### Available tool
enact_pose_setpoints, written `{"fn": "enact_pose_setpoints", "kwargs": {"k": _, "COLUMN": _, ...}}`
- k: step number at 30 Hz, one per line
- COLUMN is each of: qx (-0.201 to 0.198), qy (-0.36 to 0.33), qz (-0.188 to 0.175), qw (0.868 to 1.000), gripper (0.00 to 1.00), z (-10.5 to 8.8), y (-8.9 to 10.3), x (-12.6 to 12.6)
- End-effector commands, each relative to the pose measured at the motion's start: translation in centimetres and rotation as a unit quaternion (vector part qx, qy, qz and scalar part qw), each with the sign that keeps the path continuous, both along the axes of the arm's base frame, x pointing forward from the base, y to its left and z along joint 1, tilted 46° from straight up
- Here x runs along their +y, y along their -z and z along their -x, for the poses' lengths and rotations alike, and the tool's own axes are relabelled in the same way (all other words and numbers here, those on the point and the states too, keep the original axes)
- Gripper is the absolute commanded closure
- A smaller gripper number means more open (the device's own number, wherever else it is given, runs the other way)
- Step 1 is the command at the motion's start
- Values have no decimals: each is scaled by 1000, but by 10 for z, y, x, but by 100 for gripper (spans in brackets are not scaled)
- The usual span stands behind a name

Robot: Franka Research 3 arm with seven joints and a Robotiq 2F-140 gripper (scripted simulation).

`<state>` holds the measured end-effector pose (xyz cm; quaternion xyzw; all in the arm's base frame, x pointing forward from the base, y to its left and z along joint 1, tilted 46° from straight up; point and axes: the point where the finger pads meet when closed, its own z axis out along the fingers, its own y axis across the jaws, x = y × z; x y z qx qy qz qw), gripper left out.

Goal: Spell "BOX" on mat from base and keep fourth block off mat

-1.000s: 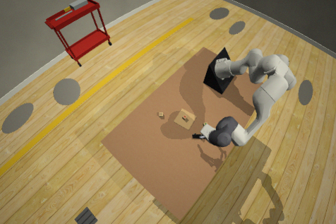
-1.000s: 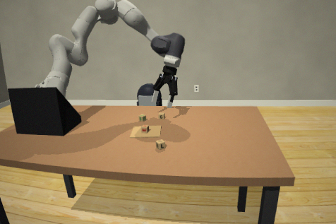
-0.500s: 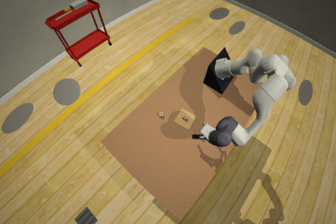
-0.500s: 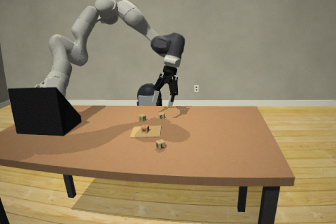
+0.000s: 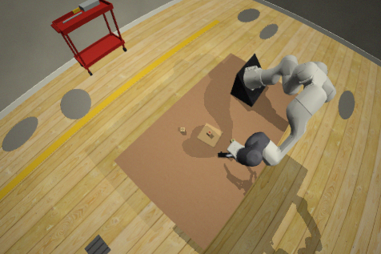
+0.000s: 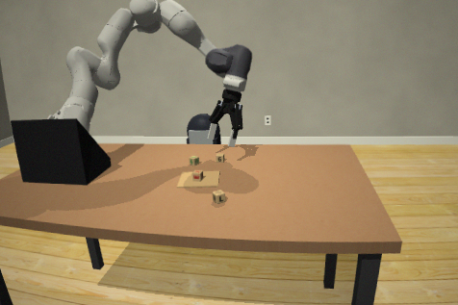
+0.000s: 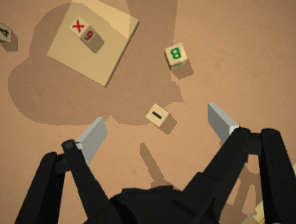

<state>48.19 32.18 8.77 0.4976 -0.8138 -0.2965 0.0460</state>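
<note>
A small tan mat (image 7: 92, 40) lies on the brown table. A block with a red X on top (image 7: 82, 32) sits on it, also seen in the exterior view (image 6: 197, 175). A block with a green B (image 7: 176, 55) (image 6: 193, 161) lies on the table off the mat. A block with a black bar on top (image 7: 157, 115) lies on the table right below my gripper (image 7: 154, 119) (image 6: 221, 139), which is open, empty and well above it. Another block (image 6: 218, 196) lies off the mat on its far side from me; only its edge shows in the wrist view (image 7: 5, 35).
A black slanted box (image 6: 55, 150) stands on the table near the arm's base. A red cart (image 5: 90, 31) stands on the floor far off by the wall. The table edges are far from the blocks.
</note>
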Motion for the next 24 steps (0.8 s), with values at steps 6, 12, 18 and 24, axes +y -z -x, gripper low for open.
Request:
{"fn": "enact_pose_setpoints", "kwargs": {"k": 6, "qx": 0, "qy": 1, "qz": -2, "qw": 1000, "gripper": 0, "z": 0, "y": 0, "x": 1}}
{"fn": "enact_pose_setpoints", "kwargs": {"k": 12, "qx": 0, "qy": 1, "qz": -2, "qw": 1000, "gripper": 0, "z": 0, "y": 0, "x": 1}}
{"fn": "enact_pose_setpoints", "kwargs": {"k": 18, "qx": 0, "qy": 1, "qz": -2, "qw": 1000, "gripper": 0, "z": 0, "y": 0, "x": 1}}
{"fn": "enact_pose_setpoints", "kwargs": {"k": 24, "qx": 0, "qy": 1, "qz": -2, "qw": 1000, "gripper": 0, "z": 13, "y": 4, "x": -6}}
